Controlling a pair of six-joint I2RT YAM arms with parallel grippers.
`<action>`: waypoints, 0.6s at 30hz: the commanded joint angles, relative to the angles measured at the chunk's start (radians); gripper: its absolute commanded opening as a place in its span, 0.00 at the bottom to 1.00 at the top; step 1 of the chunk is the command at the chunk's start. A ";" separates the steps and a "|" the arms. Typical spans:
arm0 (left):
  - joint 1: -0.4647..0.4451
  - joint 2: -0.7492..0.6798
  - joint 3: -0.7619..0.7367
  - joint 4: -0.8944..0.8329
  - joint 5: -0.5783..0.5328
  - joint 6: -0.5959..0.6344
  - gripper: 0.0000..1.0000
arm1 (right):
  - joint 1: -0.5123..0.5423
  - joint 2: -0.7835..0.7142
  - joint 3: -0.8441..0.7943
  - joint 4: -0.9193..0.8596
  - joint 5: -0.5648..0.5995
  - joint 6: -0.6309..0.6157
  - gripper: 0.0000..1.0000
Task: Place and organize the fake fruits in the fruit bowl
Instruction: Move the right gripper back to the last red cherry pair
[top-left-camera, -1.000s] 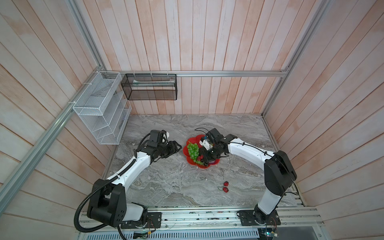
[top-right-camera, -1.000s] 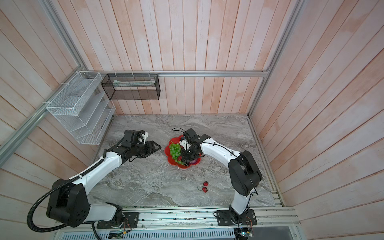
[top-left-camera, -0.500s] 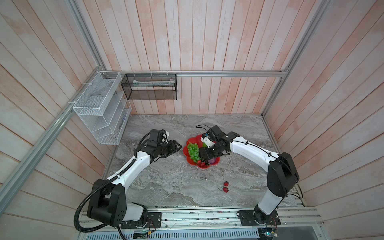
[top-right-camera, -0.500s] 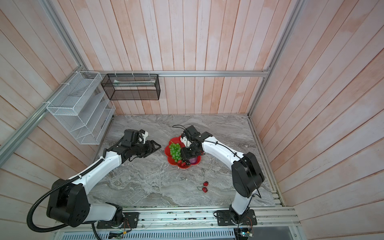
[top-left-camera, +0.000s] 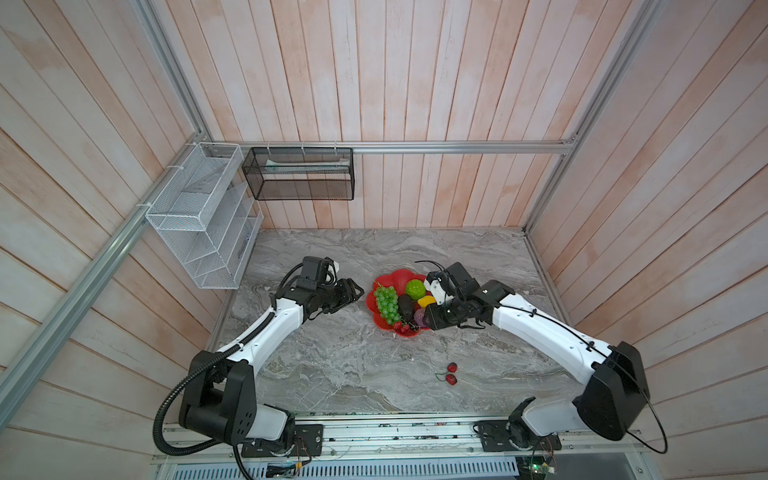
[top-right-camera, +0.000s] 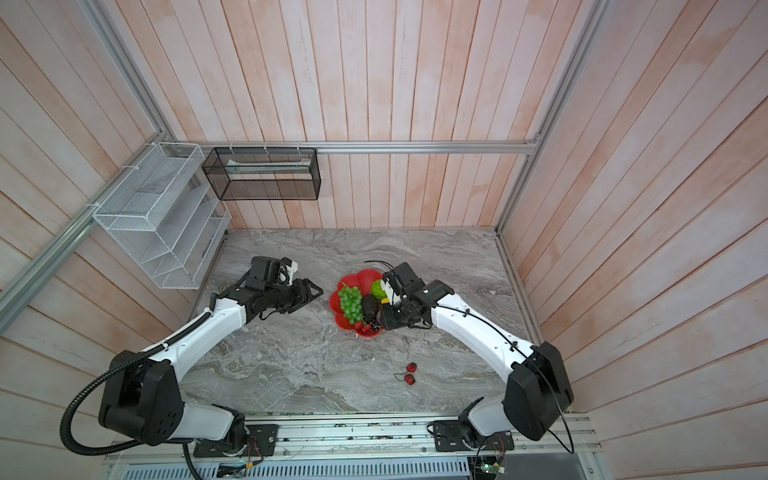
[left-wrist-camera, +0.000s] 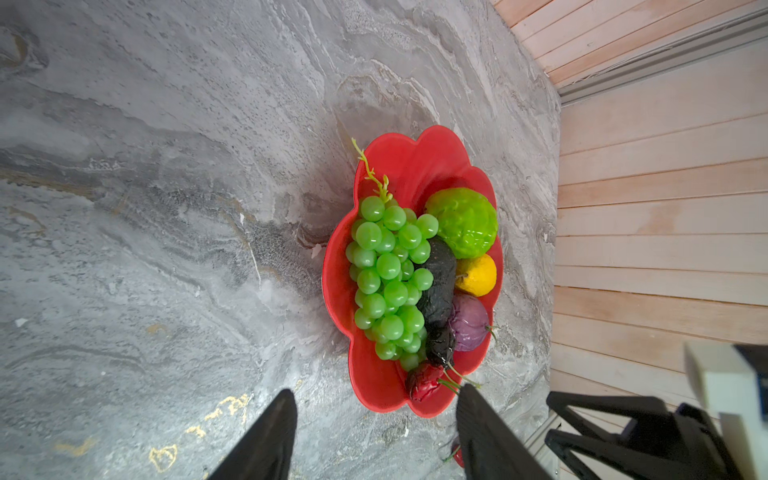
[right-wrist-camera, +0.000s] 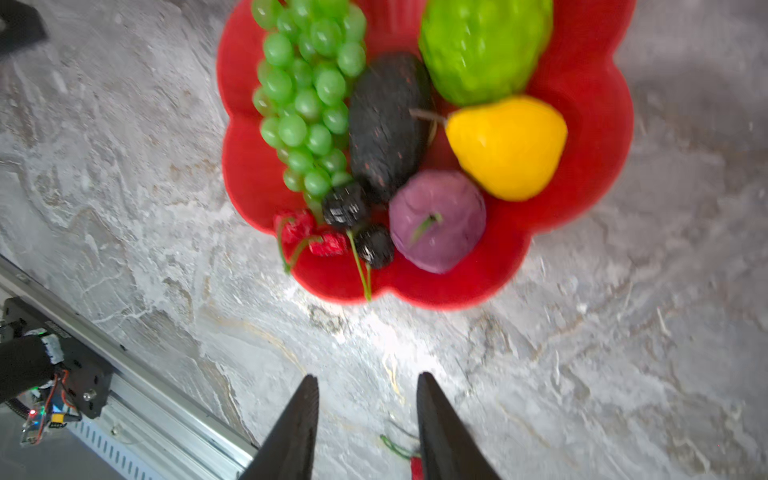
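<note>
Fruit placement looks nearly finished: the glossy red flower-shaped bowl (left-wrist-camera: 411, 153) holds the green grape bunch (left-wrist-camera: 386, 278), bumpy lime-green ball (left-wrist-camera: 463, 220), small yellow fruit (left-wrist-camera: 478, 274), dark oval avocado (left-wrist-camera: 438, 282) and purple round fruit (left-wrist-camera: 467, 322), with small red berries (right-wrist-camera: 309, 237) and tiny black berries (right-wrist-camera: 345, 208) at one edge. One stemmed pair of red berries (top-left-camera: 451, 372) lies on the grey marble table (top-left-camera: 332, 365), well apart from the bowl, toward the arm bases. Your right gripper (right-wrist-camera: 368, 378) hangs just beside the bowl, jaws parted and empty. Your left gripper (left-wrist-camera: 376, 390) sits on the opposite side, jaws wide, also empty. I judge the next move falls to your right arm: swing over that loose pair, descend squarely, and pinch gently, since small stemmed berries may roll.
</note>
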 joint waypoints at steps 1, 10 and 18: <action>0.006 0.012 0.035 0.034 -0.006 0.020 0.64 | 0.017 -0.085 -0.119 -0.032 0.071 0.146 0.42; 0.006 0.054 0.032 0.065 0.006 -0.001 0.64 | 0.191 -0.071 -0.244 0.028 0.059 0.242 0.41; 0.007 0.007 0.023 0.056 -0.047 0.003 0.64 | 0.322 0.040 -0.259 0.039 0.114 0.307 0.39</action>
